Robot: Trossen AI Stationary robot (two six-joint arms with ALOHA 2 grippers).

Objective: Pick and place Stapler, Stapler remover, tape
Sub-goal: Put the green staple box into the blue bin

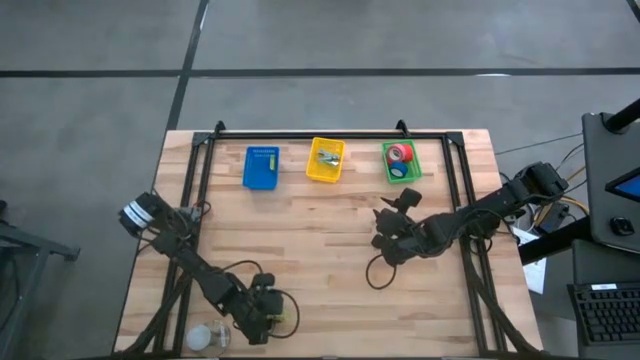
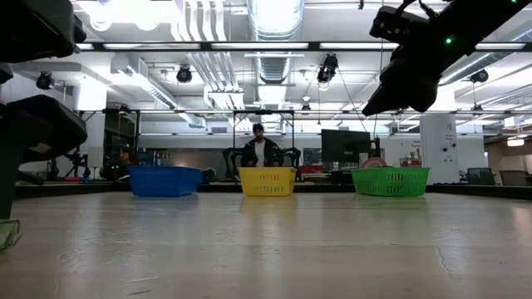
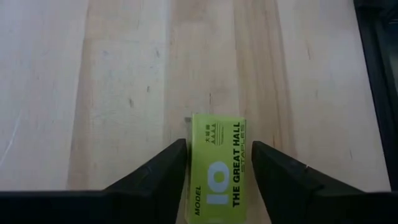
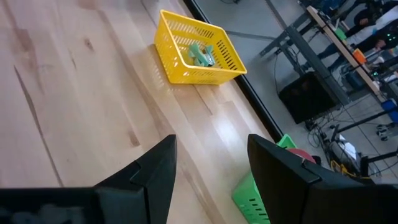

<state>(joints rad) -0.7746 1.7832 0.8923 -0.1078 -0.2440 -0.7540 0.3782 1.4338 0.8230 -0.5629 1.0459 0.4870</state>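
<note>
A yellow-green staple box (image 3: 217, 165), printed "THE GREAT HALL", sits between the fingers of my left gripper (image 3: 219, 180) near the table's near edge, left of centre (image 1: 268, 312). The blue basket (image 1: 260, 167) holds a small green thing. In the yellow basket (image 1: 325, 160) (image 4: 198, 56) lie green staple removers (image 4: 202, 55). The green basket (image 1: 400, 162) holds a red tape roll (image 1: 400, 153) and a blue one (image 1: 398, 172). My right gripper (image 4: 211, 162) is open and holds nothing; it hangs over the table's right half (image 1: 383, 240), short of the baskets. My left gripper is open around the staple box, one finger beside each long side. The fingers lie along the box, whose printed top faces the camera. Its front end (image 3: 217, 121) sticks out past the fingertips. It is not lifted off the wood.
The three baskets stand in a row along the far edge (image 2: 266, 180). A black frame rail (image 1: 330, 133) runs around the tabletop. A cable loop (image 1: 376, 275) hangs under the right arm. A pale round object (image 1: 203, 337) lies beside the left arm. People sit in the room behind the table.
</note>
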